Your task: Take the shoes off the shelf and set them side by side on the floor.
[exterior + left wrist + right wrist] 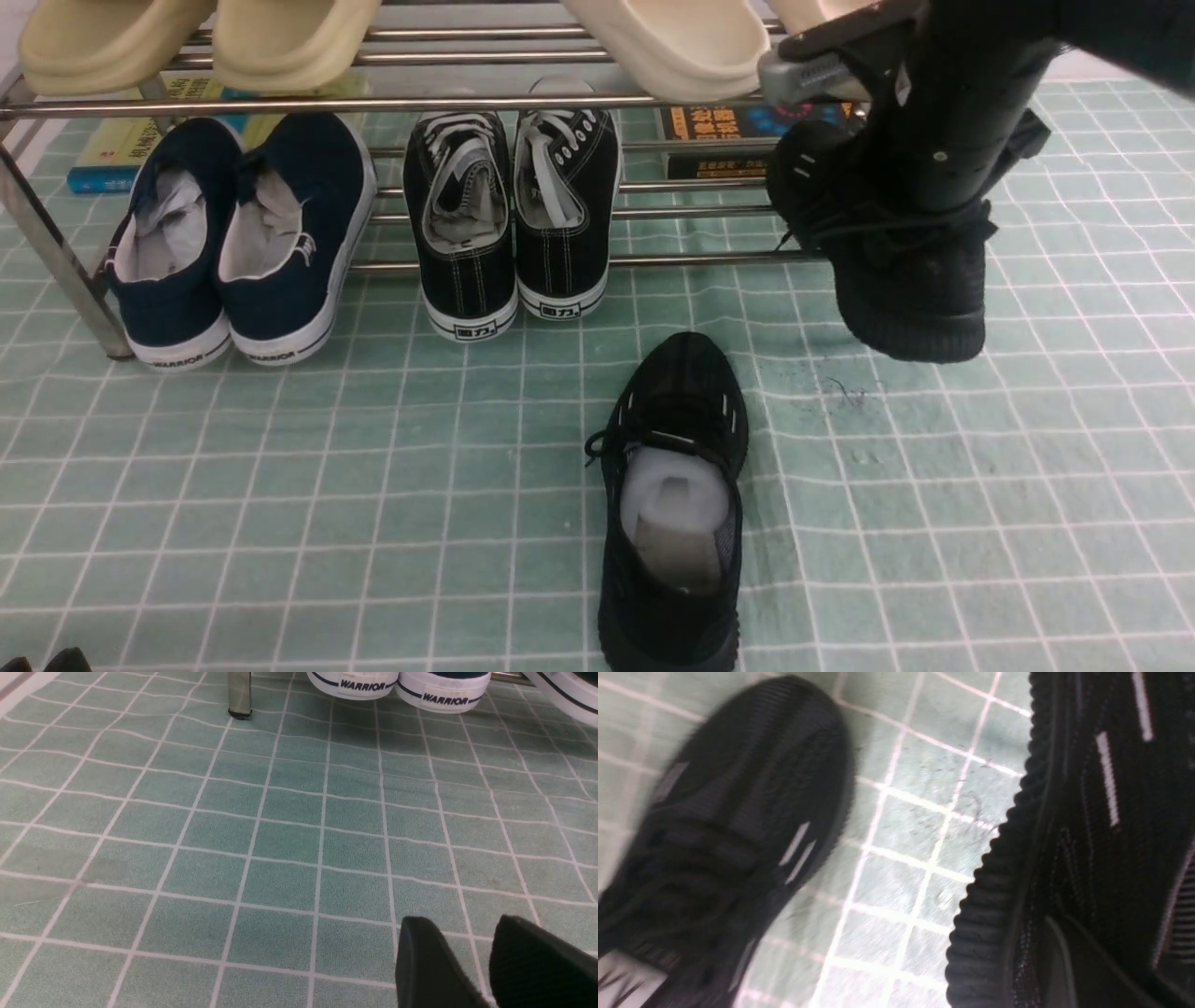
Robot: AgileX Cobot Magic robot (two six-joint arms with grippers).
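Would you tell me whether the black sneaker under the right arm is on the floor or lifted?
Lifted: the sneaker hangs under the right arm, heel clear of the floor; toe contact with the shelf is unclear.

The black right arm (971,75) reaches in from the upper right and angles down at the far right. Its right gripper (920,210), mostly hidden against dark fabric, is clamped tight on a black knit lace-up sneaker (920,299) held off the ground. The left gripper (462,933) hangs low at the near left, its two black fingers (430,961) parted with a gap between them.
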